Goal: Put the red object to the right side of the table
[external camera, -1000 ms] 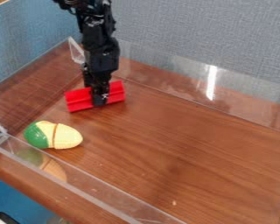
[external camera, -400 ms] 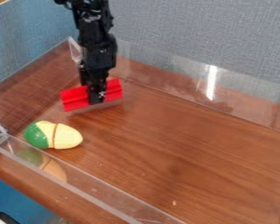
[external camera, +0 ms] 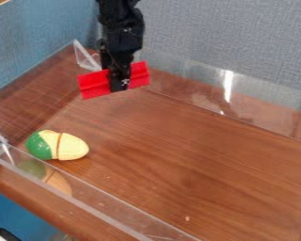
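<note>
The red object [external camera: 97, 85] is a small bright red block, held level in the air above the far left part of the table [external camera: 191, 169]. My gripper [external camera: 118, 83] points down from above and is shut on the block's middle, its black fingers clamping both long sides. The block's ends stick out to the left and right of the fingers.
A green-and-yellow egg-shaped toy [external camera: 56, 145] lies near the front left corner. Low clear acrylic walls [external camera: 229, 87] edge the tabletop on all sides. A blue-grey backdrop stands behind the table.
The gripper has risen with the red block, lifting it off the tabletop, and has shifted slightly to the right. The egg toy has not moved.
</note>
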Motion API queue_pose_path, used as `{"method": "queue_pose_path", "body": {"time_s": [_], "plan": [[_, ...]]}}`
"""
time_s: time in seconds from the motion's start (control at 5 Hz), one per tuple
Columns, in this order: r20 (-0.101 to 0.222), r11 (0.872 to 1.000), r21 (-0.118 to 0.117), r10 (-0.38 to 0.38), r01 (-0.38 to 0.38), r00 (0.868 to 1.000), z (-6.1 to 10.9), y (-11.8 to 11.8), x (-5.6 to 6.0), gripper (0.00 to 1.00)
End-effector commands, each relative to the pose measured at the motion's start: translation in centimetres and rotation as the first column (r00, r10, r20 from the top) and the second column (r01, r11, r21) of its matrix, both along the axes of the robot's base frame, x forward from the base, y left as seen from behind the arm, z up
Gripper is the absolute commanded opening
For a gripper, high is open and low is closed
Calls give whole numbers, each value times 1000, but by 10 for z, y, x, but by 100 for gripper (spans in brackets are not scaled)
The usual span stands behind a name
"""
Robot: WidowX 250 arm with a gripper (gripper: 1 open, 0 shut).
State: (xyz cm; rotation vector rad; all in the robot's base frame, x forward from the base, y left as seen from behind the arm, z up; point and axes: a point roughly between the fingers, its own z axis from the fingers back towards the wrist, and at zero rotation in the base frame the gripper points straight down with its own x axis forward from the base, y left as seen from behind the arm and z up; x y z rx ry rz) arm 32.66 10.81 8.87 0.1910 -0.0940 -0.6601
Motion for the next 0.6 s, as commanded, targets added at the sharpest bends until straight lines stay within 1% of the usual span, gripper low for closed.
{"method": "queue_pose_path", "body": {"time_s": [0.0, 0.2, 0.4], "plan": [[81, 998, 5, -62, 62, 995, 27, -30, 1, 0], [102, 990, -11, -142, 144, 985, 32, -68, 2, 0], [112, 972, -28, -230, 234, 967, 32, -107, -2, 0]]}}
